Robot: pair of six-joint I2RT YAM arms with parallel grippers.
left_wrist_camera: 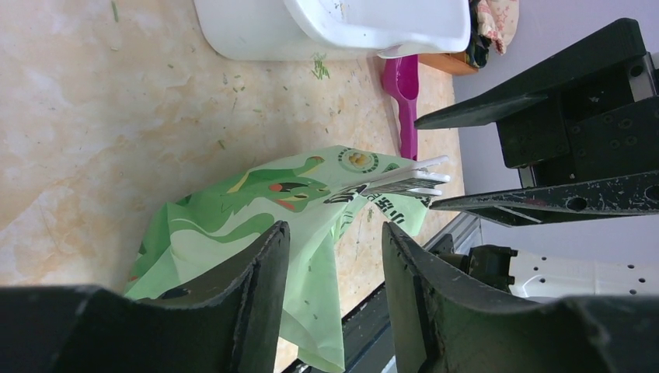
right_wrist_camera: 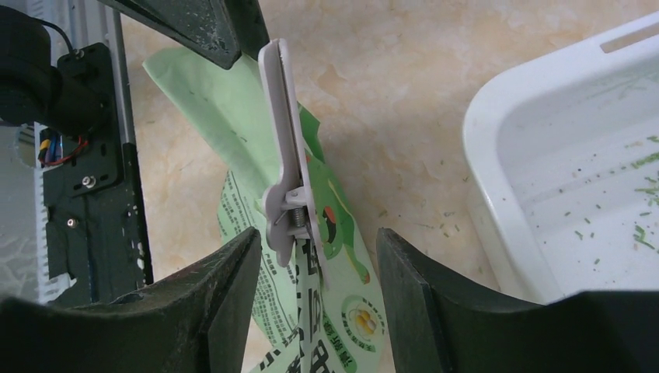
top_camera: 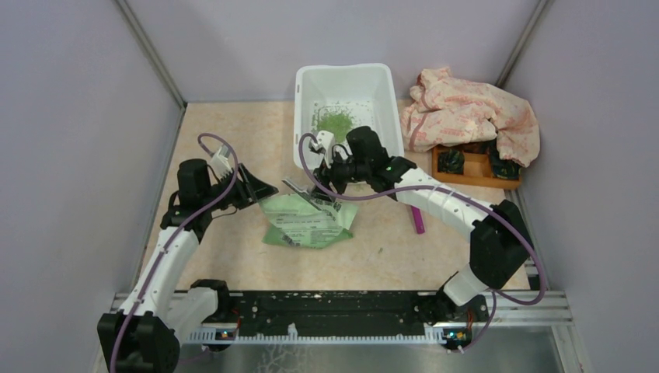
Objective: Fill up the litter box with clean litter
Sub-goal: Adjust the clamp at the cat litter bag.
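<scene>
The white litter box (top_camera: 342, 81) stands at the back centre with a small pile of green clean litter (top_camera: 336, 122) in it. A green-and-white printed bag (top_camera: 307, 221) stands upright on the table in front of it, with a white clip (top_camera: 305, 189) on its top edge. My left gripper (top_camera: 264, 189) is open at the bag's left upper corner; in the left wrist view (left_wrist_camera: 334, 241) the bag (left_wrist_camera: 249, 202) hangs between the open jaws. My right gripper (top_camera: 322, 180) is open; in the right wrist view (right_wrist_camera: 319, 237) its jaws straddle the clip (right_wrist_camera: 284, 148) without closing on it.
A magenta scoop (top_camera: 418, 219) lies right of the bag, partly under my right arm. A wooden tray (top_camera: 474, 169) and a crumpled pink cloth (top_camera: 470, 113) sit at the back right. Loose green bits lie on the table by the litter box (left_wrist_camera: 319, 68). Walls close in on both sides.
</scene>
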